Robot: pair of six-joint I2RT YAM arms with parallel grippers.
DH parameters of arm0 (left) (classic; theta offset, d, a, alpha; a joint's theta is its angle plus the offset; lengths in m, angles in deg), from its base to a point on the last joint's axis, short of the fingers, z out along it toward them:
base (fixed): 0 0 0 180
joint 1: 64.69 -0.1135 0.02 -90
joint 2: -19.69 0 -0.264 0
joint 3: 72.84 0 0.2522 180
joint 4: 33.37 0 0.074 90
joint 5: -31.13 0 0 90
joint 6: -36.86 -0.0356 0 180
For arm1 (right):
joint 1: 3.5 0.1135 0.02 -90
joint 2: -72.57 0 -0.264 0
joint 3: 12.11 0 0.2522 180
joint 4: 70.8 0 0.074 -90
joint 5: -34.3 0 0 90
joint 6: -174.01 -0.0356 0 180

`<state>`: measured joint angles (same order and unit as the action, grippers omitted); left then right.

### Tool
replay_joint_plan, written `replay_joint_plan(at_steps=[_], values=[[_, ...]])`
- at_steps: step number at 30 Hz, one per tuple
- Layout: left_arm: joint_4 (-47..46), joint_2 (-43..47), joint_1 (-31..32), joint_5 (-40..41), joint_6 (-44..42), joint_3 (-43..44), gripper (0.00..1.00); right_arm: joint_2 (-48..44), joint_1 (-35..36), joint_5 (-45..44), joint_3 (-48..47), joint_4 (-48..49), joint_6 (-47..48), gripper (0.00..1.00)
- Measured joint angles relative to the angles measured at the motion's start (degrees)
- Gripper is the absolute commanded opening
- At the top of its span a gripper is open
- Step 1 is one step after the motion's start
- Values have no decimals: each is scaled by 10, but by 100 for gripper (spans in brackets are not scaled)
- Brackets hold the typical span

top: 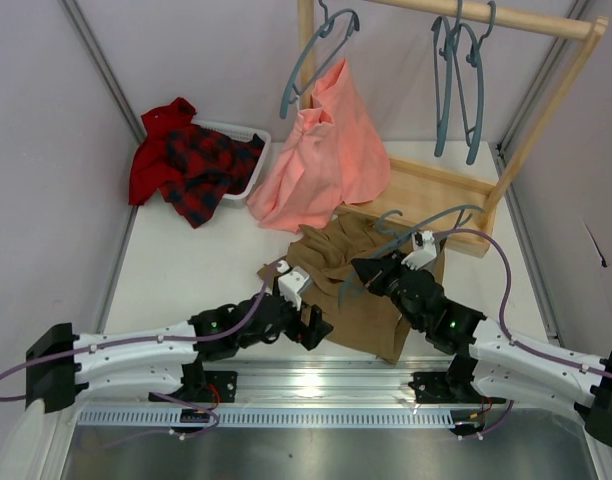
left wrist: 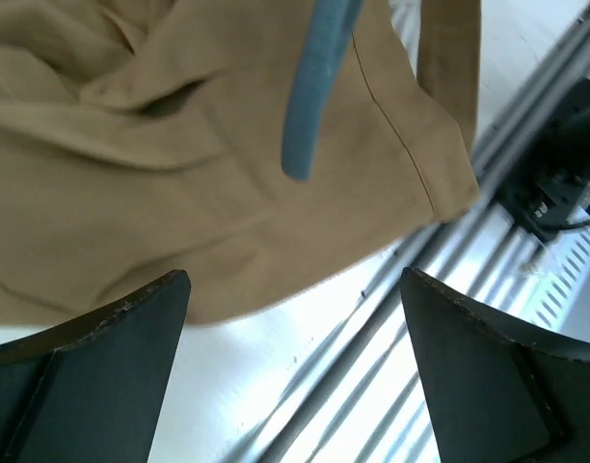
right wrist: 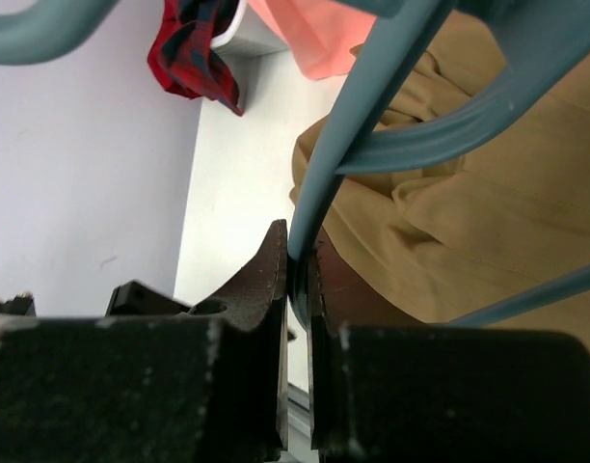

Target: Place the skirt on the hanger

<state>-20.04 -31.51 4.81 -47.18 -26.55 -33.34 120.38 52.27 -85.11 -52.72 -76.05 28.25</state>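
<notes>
We see the right tool (right wrist: 297, 256) clamped on the grey-blue hanger (right wrist: 367, 125), which is held in the air above the tan skirt (top: 371, 325). The skirt lies crumpled on the desk (top: 186, 270) between both arms. Our left tool (left wrist: 295, 280) stands wide apart by the skirt's near edge, holding nothing.

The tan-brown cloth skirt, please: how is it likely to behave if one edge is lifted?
The tan-brown cloth skirt lies in soft folds, so it will probably sag and drape, not hold shape. It looks thin, so likely light. Its matte weave should pinch without slipping, though layers may bunch.
</notes>
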Motion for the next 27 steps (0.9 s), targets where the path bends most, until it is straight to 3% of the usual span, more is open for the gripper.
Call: replay_joint_plan(at_steps=[7,12,19,24,27], values=[[-85,-102,0,22,-82,47,92,-39,0,30,5,-15,-12,0],[-147,-127,-19,6,-118,58,75,-64,0,39,7,-33,-16,0],[-205,-182,-54,-52,-137,78,63,-72,0,45,8,-48,-17,0],[-227,-230,-59,-82,-142,107,43,-72,0,49,8,-48,-17,0],[-242,-251,-66,-110,-138,117,19,-72,0,48,8,-49,-16,0]])
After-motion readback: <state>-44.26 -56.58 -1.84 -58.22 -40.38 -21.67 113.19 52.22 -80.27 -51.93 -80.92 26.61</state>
